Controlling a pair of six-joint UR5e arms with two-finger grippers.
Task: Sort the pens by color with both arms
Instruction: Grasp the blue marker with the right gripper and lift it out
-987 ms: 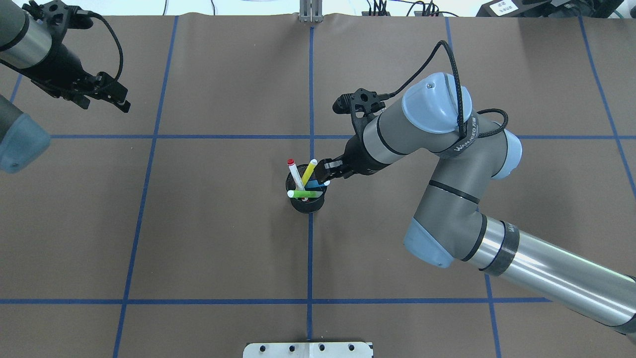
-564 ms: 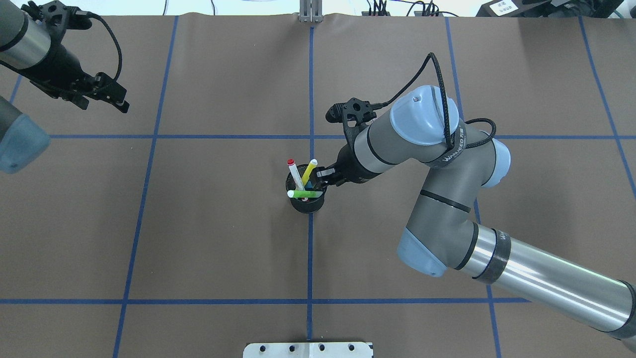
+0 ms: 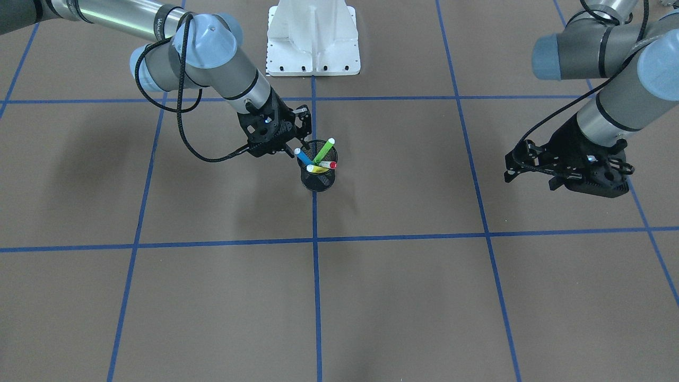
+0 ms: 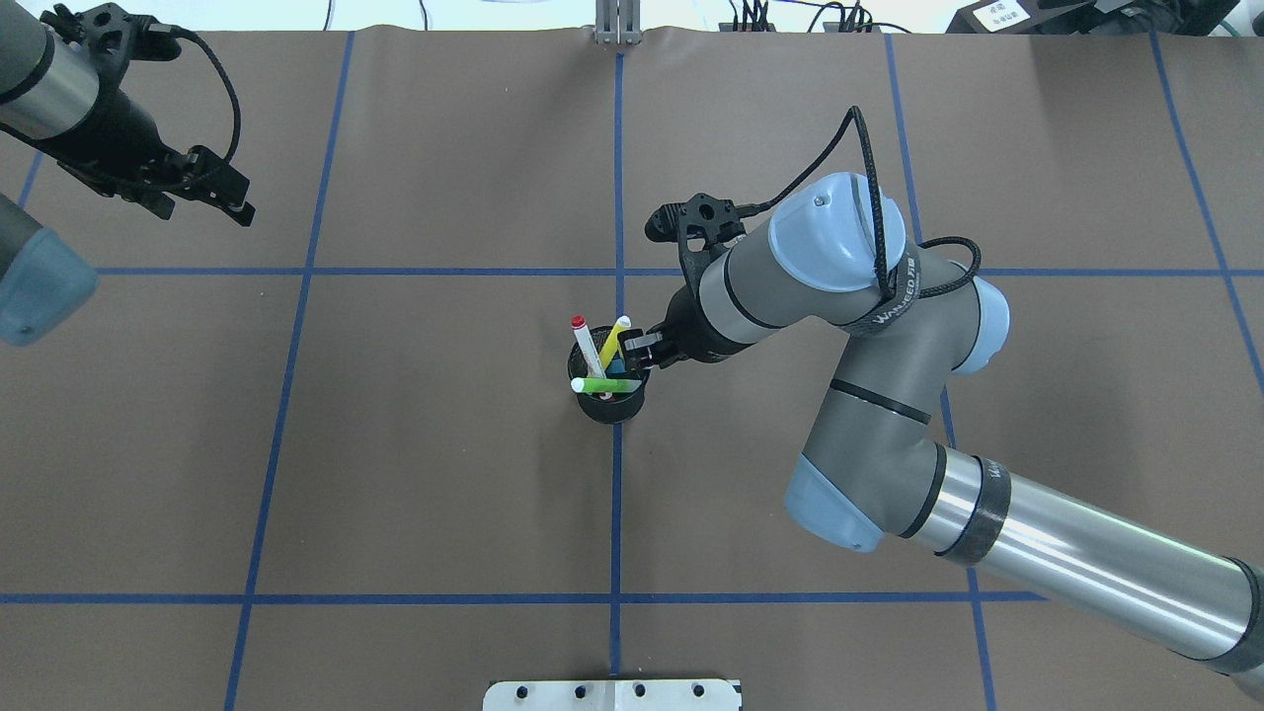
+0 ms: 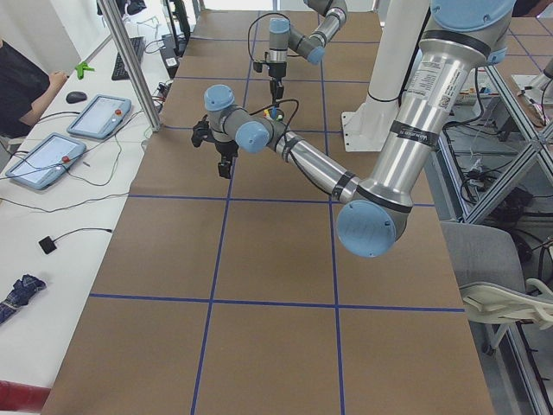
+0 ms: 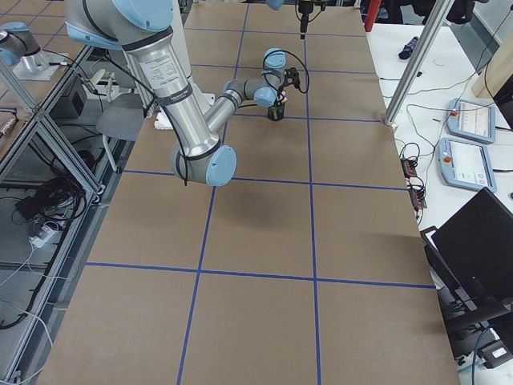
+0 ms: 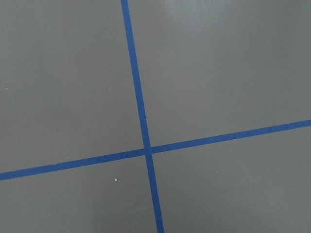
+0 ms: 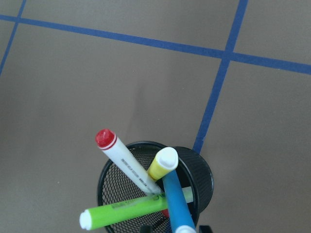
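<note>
Right hand, apparently open, hangs by blue pen in cup.

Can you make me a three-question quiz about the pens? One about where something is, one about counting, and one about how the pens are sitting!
1. Which hand is right beside the black cup?
A) left hand
B) right hand
C) neither

2. How many pens are in the cup?
A) two
B) four
C) six

3. How do the pens sit?
A) lying flat outside the cup
B) leaning inside the cup
C) lifted clear of the cup

Answers:
1 B: the right hand's tips are at the cup's rim, while the left hand hangs far off.
2 B: there is a blue pen, a red-capped pen, a green pen and a yellow pen.
3 B: all four slant against the rim, with their lower ends inside.
</note>
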